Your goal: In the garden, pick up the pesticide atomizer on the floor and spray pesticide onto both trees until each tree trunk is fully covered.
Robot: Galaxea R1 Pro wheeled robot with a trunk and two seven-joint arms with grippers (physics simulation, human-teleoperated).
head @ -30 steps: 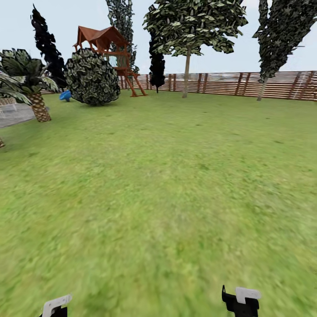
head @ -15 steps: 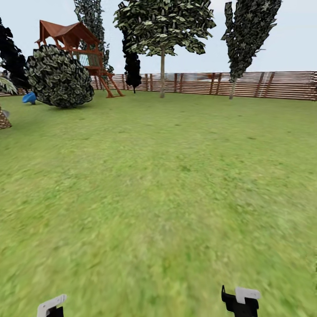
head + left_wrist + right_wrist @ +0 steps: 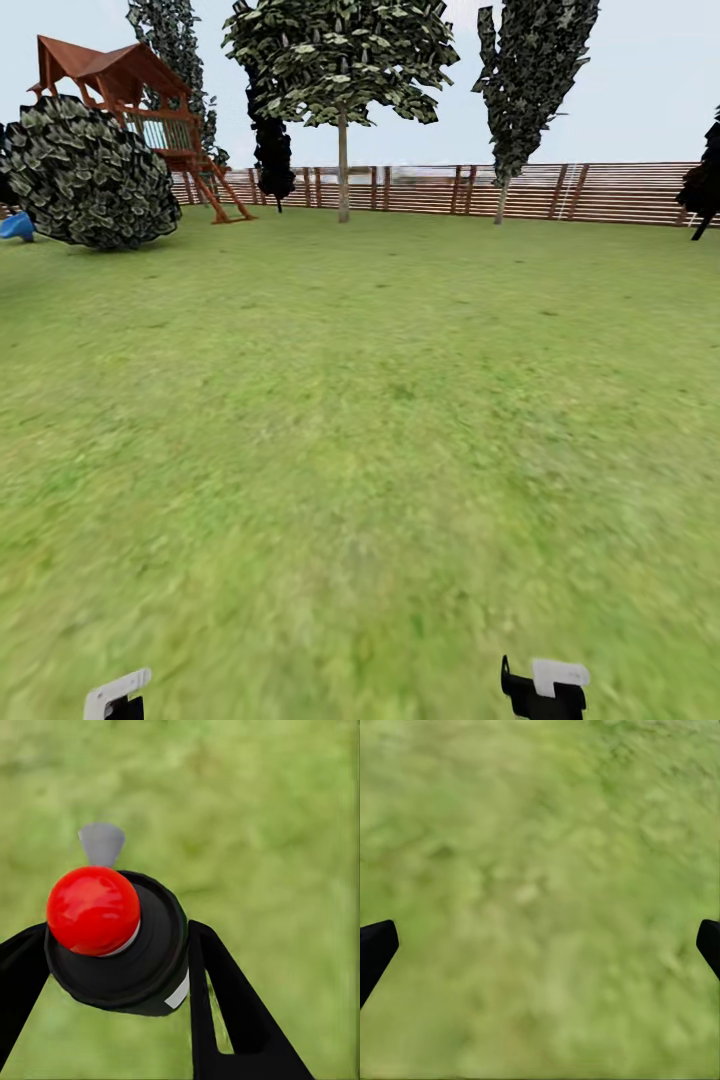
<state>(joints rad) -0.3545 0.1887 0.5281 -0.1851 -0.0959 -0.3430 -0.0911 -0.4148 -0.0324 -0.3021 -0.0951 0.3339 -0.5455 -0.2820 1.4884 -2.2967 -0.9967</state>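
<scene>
In the left wrist view my left gripper (image 3: pixel 116 937) is shut on the pesticide atomizer (image 3: pixel 120 945), a black round body with a red ball top and a grey nozzle. In the head view, the left gripper (image 3: pixel 115 695) and the right gripper (image 3: pixel 545 688) peek in at the bottom edge. My right gripper (image 3: pixel 544 943) is open above bare grass, nothing between its fingers. Far across the lawn stand two trees with pale trunks: a broad-crowned tree (image 3: pixel 342 185) and a slimmer tree (image 3: pixel 503 195), both near the fence.
A brown slat fence (image 3: pixel 600 192) closes the far side of the lawn. At the far left are a large round shrub (image 3: pixel 85 170), a red wooden play tower (image 3: pixel 150 100) and black cone-shaped trees (image 3: pixel 272 150). Open grass (image 3: pixel 360 420) lies between me and the trees.
The whole head view has swung to the right, so the scenery slid left and the palm and grey paving left the picture. Both grippers keep their places.
</scene>
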